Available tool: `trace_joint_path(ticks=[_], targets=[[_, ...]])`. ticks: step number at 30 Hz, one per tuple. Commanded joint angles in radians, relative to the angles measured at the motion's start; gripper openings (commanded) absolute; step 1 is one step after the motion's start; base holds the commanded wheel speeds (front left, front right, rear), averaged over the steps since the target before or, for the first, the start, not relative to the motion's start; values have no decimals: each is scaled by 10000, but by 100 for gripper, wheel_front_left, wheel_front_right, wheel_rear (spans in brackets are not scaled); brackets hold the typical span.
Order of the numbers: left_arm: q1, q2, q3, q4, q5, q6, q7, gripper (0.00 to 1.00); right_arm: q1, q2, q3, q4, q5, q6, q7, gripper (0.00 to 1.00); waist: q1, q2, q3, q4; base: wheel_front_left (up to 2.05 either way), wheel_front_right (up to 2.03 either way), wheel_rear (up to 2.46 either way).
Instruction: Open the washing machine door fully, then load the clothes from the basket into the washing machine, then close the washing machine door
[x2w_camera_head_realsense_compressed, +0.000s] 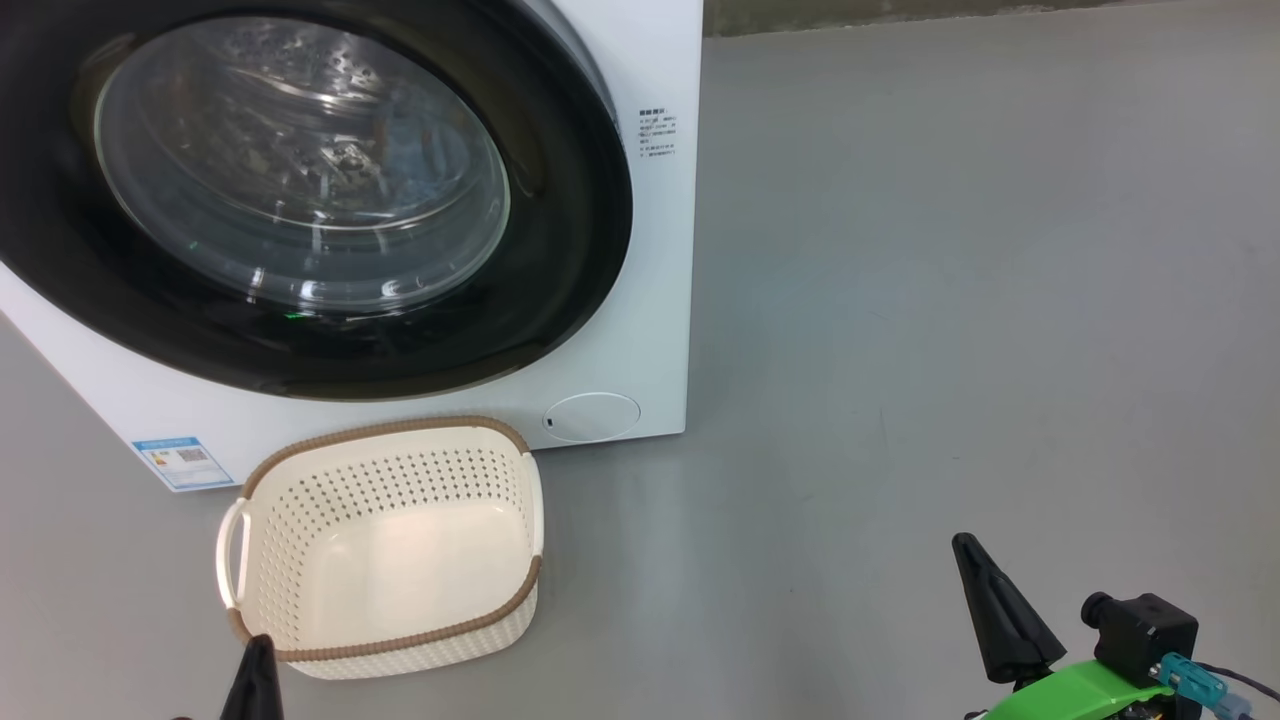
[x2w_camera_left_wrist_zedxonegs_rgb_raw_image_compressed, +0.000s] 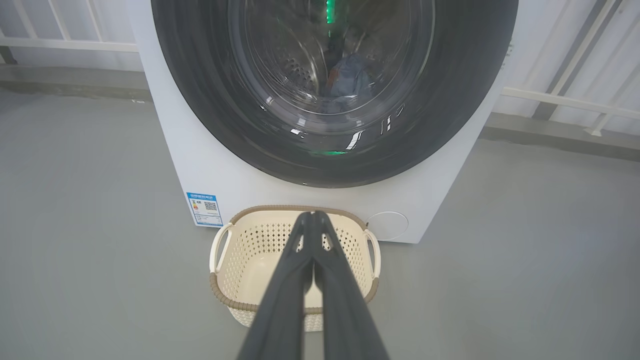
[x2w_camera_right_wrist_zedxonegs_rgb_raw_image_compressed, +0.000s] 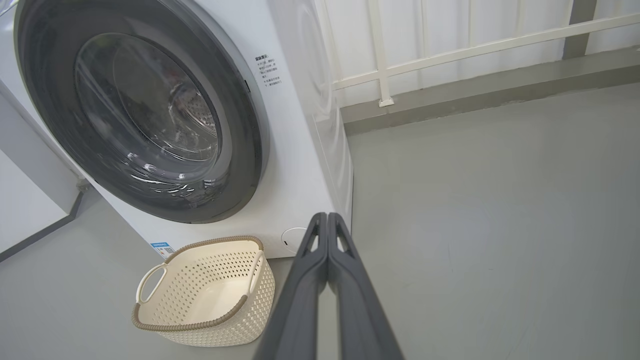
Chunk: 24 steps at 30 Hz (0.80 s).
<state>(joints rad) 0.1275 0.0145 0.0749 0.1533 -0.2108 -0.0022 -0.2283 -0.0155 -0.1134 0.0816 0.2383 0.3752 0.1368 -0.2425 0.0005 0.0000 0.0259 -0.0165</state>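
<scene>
The left gripper (x2w_camera_left_wrist_zedxonegs_rgb_raw_image_compressed: 314, 216) is hanging with its two dark fingers pressed together and nothing between them. The right gripper (x2w_camera_right_wrist_zedxonegs_rgb_raw_image_compressed: 327, 216) is doing the same, tips touching and empty.

Just beyond and below the left gripper's tips, the basket (x2w_camera_left_wrist_zedxonegs_rgb_raw_image_compressed: 248, 239) is sitting on the grey floor (x2w_camera_right_wrist_zedxonegs_rgb_raw_image_compressed: 500, 225). Its cream bottom is showing bare, with no garment in it. From the right gripper, the basket is lying off to the left and lower, well apart from the fingers.

Past the basket, the washing machine (x2w_camera_left_wrist_zedxonegs_rgb_raw_image_compressed: 165, 150) is standing with its white front just behind the basket's far rim. The blue label sticker (x2w_camera_left_wrist_zedxonegs_rgb_raw_image_compressed: 204, 209) is showing to the left of the left gripper's tips and the round white cover (x2w_camera_left_wrist_zedxonegs_rgb_raw_image_compressed: 389, 225) to their right.

Above both grippers, the washing machine door (x2w_camera_left_wrist_zedxonegs_rgb_raw_image_compressed: 450, 100) is lying flush against the front, closed. Straight ahead of the left gripper, a bluish bundle is showing through the glass inside the steel drum. It is looking like the clothes (x2w_camera_left_wrist_zedxonegs_rgb_raw_image_compressed: 350, 75), though reflections are blurring any print.

With the basket empty, the load apparently inside and the door shut, the task is looking to be at its very end. Whether the latch is holding cannot be told from here. The next move is calling for little: keeping both grippers clear of the basket and the glass. If the door is not seated, it is also calling for a firm push on the black rim with closed fingertips.
</scene>
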Motion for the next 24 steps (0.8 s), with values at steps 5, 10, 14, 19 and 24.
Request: trace_joint_path(ticks=[5,10,14,19,24], targets=[[-261,113,80,-139,-759,-109,133,0,-216,-19,-107,-224,702,-6,165,0,-4,0,10,8,0,0,0],[-343,124,78,-107,-1346,-161,262,0,-254,-10,-162,-206,1238,-9,293,0,-4,0,1,15,0,0,0],[-413,133,84,-74,-1817,-203,374,0,-279,-2,-208,-195,1668,-10,398,0,-4,0,-7,20,0,0,0],[-505,144,96,-29,-2405,-255,518,0,-309,11,-268,-183,2203,-13,531,0,-4,0,-18,27,0,0,0],[-598,154,110,18,-2992,-307,664,0,-338,26,-330,-172,2737,-15,666,0,-5,0,-28,34,0,0,0]])
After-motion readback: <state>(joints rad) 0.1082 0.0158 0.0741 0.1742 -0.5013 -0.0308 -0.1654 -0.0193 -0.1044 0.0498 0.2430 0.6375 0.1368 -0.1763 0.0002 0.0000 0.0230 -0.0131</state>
